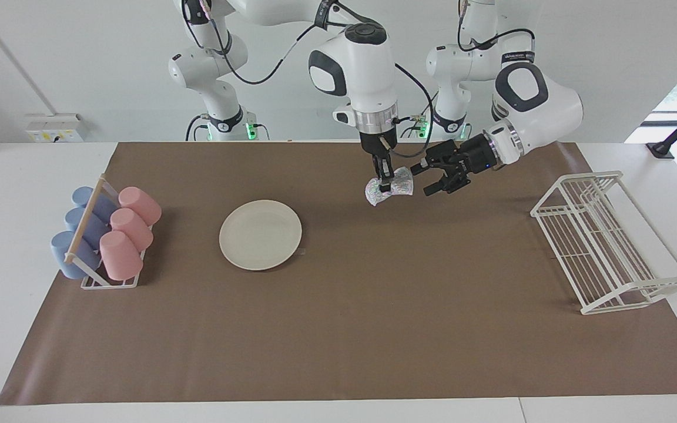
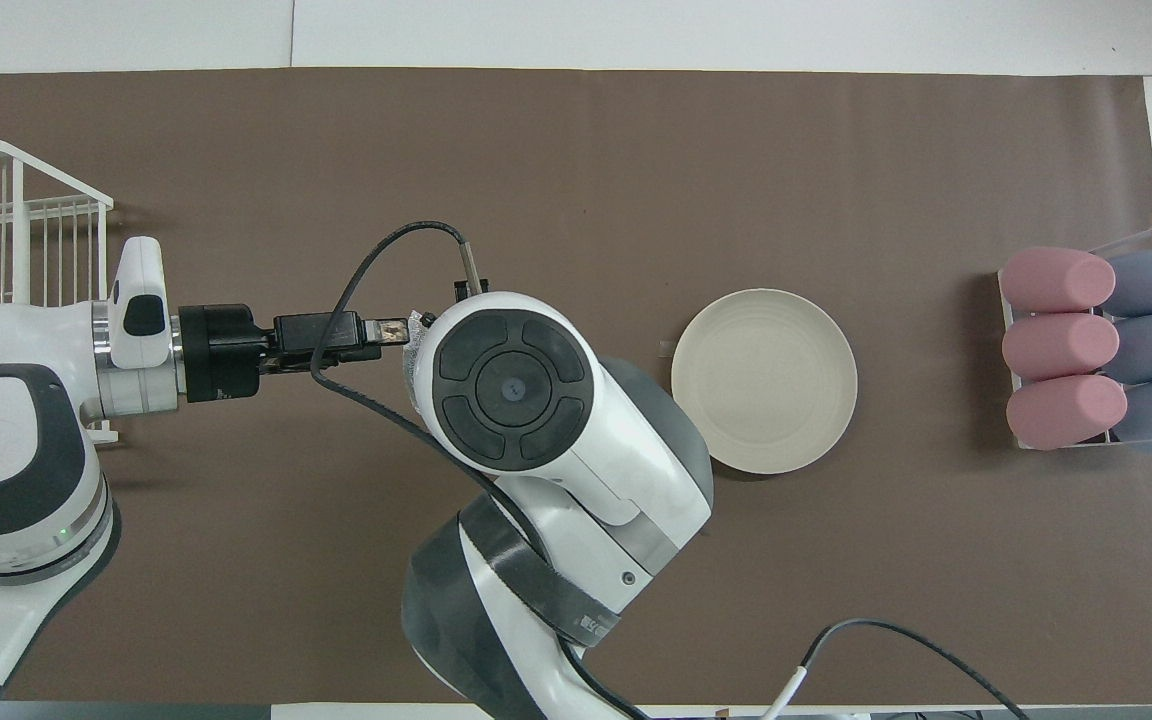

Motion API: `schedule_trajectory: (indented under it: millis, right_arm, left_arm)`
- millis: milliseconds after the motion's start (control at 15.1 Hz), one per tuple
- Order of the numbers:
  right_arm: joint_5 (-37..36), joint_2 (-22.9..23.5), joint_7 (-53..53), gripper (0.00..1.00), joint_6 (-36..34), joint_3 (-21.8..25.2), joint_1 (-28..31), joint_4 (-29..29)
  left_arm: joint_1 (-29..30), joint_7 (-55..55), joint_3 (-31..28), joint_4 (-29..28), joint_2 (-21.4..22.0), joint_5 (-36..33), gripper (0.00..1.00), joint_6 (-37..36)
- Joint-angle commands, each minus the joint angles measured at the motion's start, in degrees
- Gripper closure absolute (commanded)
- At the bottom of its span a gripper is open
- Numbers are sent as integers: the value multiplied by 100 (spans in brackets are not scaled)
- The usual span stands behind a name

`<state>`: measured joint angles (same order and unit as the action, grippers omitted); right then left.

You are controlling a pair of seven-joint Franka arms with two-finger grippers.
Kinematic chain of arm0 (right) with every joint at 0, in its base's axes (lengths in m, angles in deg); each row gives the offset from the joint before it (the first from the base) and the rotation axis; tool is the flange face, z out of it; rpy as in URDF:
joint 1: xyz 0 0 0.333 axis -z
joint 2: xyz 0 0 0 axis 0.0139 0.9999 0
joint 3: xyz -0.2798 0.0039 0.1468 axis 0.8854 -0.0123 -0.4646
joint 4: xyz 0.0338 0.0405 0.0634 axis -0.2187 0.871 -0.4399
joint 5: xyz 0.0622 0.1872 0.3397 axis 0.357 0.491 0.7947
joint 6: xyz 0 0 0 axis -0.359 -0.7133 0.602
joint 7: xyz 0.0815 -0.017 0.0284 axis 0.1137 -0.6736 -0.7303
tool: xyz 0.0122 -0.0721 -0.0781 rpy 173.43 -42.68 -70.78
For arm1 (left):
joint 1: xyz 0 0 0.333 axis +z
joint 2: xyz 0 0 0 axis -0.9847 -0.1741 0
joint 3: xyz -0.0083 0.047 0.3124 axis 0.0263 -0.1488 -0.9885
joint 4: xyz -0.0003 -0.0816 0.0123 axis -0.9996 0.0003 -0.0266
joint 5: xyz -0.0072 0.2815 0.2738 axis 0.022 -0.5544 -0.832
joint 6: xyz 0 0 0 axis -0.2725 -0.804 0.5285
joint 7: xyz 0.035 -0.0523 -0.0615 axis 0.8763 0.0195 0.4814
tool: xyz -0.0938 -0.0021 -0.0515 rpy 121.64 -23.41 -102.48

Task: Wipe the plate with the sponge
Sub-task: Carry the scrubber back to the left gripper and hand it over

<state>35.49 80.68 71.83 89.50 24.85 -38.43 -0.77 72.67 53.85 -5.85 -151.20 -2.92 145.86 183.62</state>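
Here, the sponge hangs in the right pincer while the plate waits lower in the frame, toward the right arm's end.

On the brown tabletop (image 1: pixel 374 329) the plate (image 1: pixel 260 235) lies flat and bare just short of mid-frame in the facing view, well apart from both arms. In the upper middle of that frame the right pincer (image 1: pixel 384 187) points straight down, clamped on the sponge (image 1: pixel 402 187), which is raised off the tabletop with its longer side running across the frame. The left pincer (image 1: pixel 428 178) reaches in level from the left arm's side, its jaws spread apart just beside the sponge's end and gripping nothing. Judging by this, the right arm is nearer the plate and must hold the sponge still for the left pincer to take, then let go.
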Motion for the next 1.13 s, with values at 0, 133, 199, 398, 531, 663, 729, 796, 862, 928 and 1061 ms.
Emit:
schedule_trajectory:
  millis: [0,133,199,398,531,663,729,796,862,928,1061]
  right_arm:
    - [-163,106,98,100,-60,-16,19,-199]
    - [-163,115,98,100,-69,-16,37,-243]
    - [-163,115,98,100,-60,-16,37,-235]
    - [-163,115,98,100,-51,-16,46,-244]
    - [-163,124,98,100,-51,-16,54,-244]
    - [-163,124,98,100,-51,-16,54,-244]
    - [-163,124,98,100,-51,-16,63,-244]
    - [-163,124,98,100,-51,-16,63,-244]
    - [-163,124,98,100,-51,-16,63,-244]
    - [-163,124,98,100,-51,-16,63,-244]
    - [-163,124,89,100,-25,-16,72,-244]
  left_arm:
    - [10,-473,-70,85,-199,256,0,-436]
    - [10,-474,-70,93,-208,301,0,-482]
    - [-16,-474,-70,85,-208,345,0,-482]
    - [-51,-465,-70,85,-208,354,6,-482]
    - [-51,-456,-61,85,-208,354,44,-526]
    - [-60,-404,-61,85,-208,371,91,-526]
    - [-60,-369,-61,76,-199,450,100,-534]
    - [-60,-264,-61,85,-199,537,100,-534]
    - [-60,-150,-61,85,-199,556,100,-543]
    - [-60,-70,-61,85,-199,565,100,-543]
    - [-51,-52,-61,85,-199,565,100,-561]
